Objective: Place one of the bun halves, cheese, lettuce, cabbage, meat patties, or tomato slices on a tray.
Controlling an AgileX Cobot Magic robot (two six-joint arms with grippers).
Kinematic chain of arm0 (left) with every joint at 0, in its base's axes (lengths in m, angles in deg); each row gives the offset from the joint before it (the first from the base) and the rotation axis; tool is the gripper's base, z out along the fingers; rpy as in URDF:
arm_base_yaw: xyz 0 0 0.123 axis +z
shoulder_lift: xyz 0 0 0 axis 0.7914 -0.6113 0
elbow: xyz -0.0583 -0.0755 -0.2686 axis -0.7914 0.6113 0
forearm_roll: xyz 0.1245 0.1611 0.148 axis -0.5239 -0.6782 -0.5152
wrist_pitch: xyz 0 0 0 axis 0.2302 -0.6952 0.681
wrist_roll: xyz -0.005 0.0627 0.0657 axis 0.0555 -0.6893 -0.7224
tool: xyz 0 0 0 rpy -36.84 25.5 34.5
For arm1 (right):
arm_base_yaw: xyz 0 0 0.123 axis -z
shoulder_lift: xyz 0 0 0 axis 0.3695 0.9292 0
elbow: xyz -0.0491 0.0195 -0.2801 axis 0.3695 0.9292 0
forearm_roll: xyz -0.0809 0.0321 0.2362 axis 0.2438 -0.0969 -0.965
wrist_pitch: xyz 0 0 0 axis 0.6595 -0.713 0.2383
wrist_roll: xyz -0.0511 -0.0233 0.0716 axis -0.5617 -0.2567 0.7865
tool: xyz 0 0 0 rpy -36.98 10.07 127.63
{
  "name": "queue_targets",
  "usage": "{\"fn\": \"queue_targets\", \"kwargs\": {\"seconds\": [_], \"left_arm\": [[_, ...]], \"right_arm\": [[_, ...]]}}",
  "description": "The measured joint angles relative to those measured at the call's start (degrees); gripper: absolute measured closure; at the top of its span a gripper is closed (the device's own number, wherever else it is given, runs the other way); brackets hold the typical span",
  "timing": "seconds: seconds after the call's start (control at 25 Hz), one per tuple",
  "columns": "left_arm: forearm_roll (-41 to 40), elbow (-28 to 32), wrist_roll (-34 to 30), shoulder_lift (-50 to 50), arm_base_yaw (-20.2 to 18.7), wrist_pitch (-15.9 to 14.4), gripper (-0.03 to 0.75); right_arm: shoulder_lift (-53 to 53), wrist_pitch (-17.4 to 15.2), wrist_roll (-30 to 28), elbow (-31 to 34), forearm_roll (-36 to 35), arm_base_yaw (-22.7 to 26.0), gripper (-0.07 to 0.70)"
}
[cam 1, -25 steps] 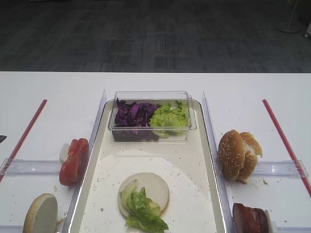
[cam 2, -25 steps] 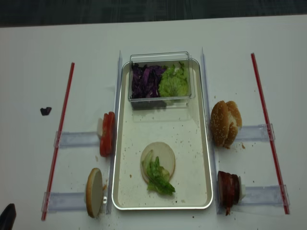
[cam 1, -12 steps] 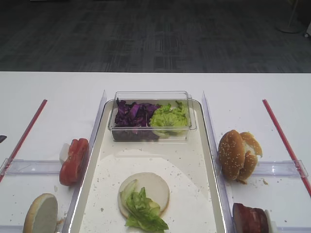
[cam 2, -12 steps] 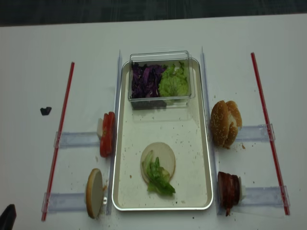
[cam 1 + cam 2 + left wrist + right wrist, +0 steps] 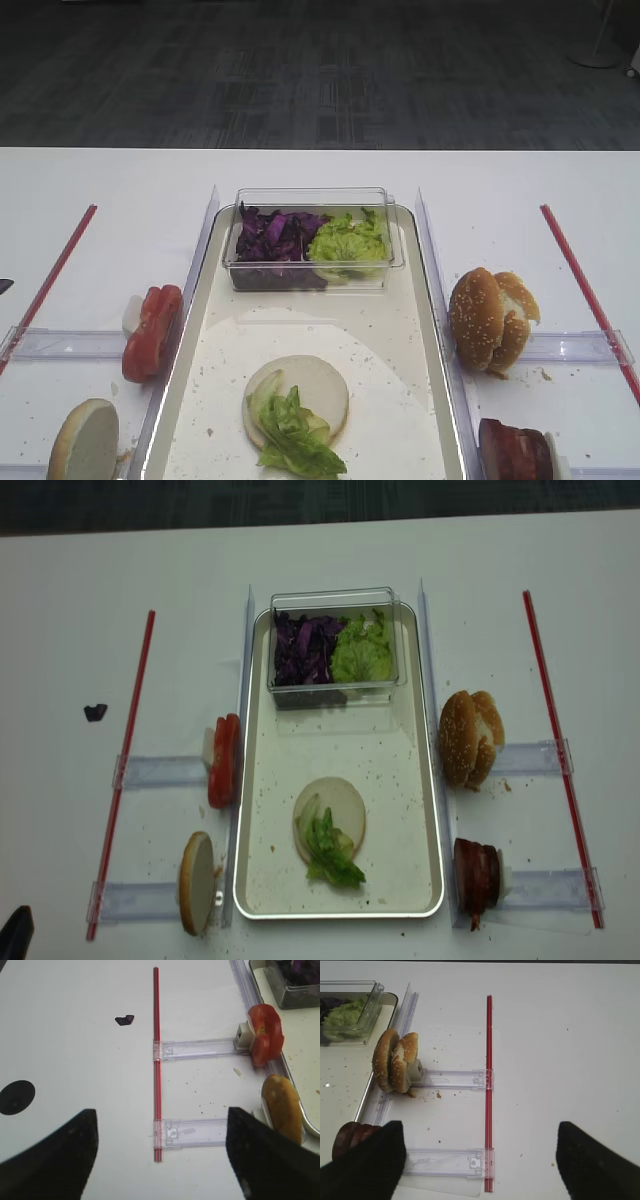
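My right tool [image 5: 477,1160] is spread wide, empty, over the bench [image 5: 560,1035]. Left tool [image 5: 160,1157] partly open, likewise empty. Patties [image 5: 351,1137] stand on edge in the rack just right of the tray [image 5: 425,810]. Probably soft, greasy: I'd pinch across the flat faces, gently.

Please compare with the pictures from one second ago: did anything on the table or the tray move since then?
Nothing has visibly changed.
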Motion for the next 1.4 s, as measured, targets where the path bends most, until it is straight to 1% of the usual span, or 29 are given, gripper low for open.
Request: {"fn": "queue_targets", "kwargs": {"seconds": [1.4], "left_arm": [[0.00,0.00,0.00,0.00,0.00,0.00,0.224]], "right_arm": [[0.00,0.00,0.22,0.00,0.42,0.00,0.004]]}}
